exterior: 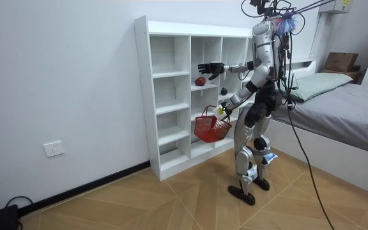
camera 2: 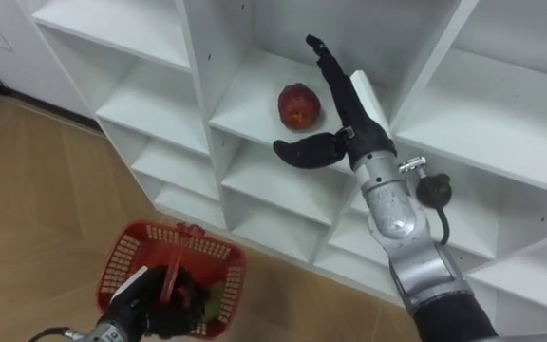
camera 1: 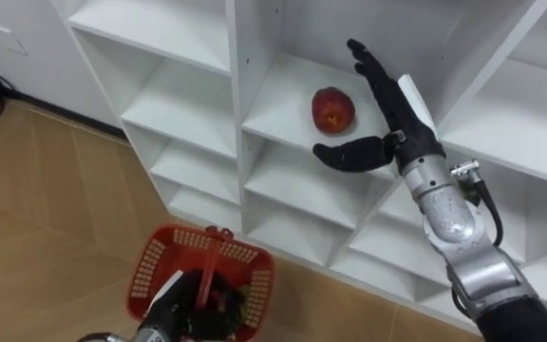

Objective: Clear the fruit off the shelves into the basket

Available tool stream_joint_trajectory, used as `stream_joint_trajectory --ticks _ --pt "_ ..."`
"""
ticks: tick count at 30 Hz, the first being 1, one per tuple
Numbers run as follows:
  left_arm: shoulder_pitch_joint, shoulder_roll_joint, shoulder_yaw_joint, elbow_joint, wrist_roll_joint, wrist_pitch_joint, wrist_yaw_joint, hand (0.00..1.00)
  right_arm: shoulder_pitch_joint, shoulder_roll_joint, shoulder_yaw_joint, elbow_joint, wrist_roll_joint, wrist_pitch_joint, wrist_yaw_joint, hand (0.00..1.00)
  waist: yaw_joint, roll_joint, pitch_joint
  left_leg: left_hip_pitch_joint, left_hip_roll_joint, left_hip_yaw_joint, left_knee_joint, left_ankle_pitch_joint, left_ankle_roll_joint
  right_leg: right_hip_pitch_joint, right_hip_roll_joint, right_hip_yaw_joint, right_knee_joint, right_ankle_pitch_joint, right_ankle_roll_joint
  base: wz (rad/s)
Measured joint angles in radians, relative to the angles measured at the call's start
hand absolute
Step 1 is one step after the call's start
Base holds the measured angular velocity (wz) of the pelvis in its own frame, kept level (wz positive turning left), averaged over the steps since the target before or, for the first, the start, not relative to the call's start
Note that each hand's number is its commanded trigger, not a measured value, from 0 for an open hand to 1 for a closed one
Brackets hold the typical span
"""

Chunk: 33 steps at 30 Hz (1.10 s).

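Note:
A red apple (camera 1: 331, 109) (camera 2: 299, 104) (exterior: 200, 81) lies on a shelf of the white closet (camera 1: 254, 90) (exterior: 165, 76). My right hand (camera 1: 384, 104) (camera 2: 342, 104) (exterior: 209, 68) is open at the front of that shelf, just right of the apple, thumb spread out below it, not touching it. My left hand (camera 1: 186, 302) (camera 2: 150, 302) is low at the bottom edge, shut on the handle of a red basket (camera 1: 202, 271) (camera 2: 171, 271) (exterior: 211, 128) that hangs in front of the lower shelves. Dark and greenish things lie inside the basket, unclear what.
The closet has several open white compartments around the apple's shelf. Wooden floor (camera 1: 36, 218) lies below. A bed (exterior: 344, 108) stands behind me at the room view's right. I stand upright close in front of the closet.

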Motion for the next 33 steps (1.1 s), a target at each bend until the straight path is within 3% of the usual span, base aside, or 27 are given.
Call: stream_joint_trajectory --ticks 12,15,33 --pt "-0.022 0.000 -0.002 0.002 -0.006 0.010 0.000 1.00 -0.104 0.002 0.005 0.141 -0.001 0.000 -0.051 0.00 0.018 -0.008 0.0078 -0.050 0.001 0.004 0.008 0.001 0.002 -0.056 -0.004 -0.001 0.021 0.000 0.000 0.00" --pt "-0.028 0.000 -0.002 0.010 -0.006 0.010 0.000 1.00 -0.142 0.002 0.005 0.194 0.000 -0.001 -0.062 0.00 0.020 -0.008 0.0169 -0.067 -0.001 0.004 0.013 0.003 0.004 -0.074 -0.008 -0.001 0.034 0.000 0.000 0.00" --pt "-0.061 -0.003 -0.018 0.031 -0.006 0.017 0.002 1.00 -0.181 -0.016 0.002 0.234 0.049 0.000 -0.093 0.00 0.022 -0.009 0.0181 -0.118 -0.006 0.003 0.024 0.011 0.009 -0.126 -0.013 -0.001 0.050 0.000 0.001 0.00"
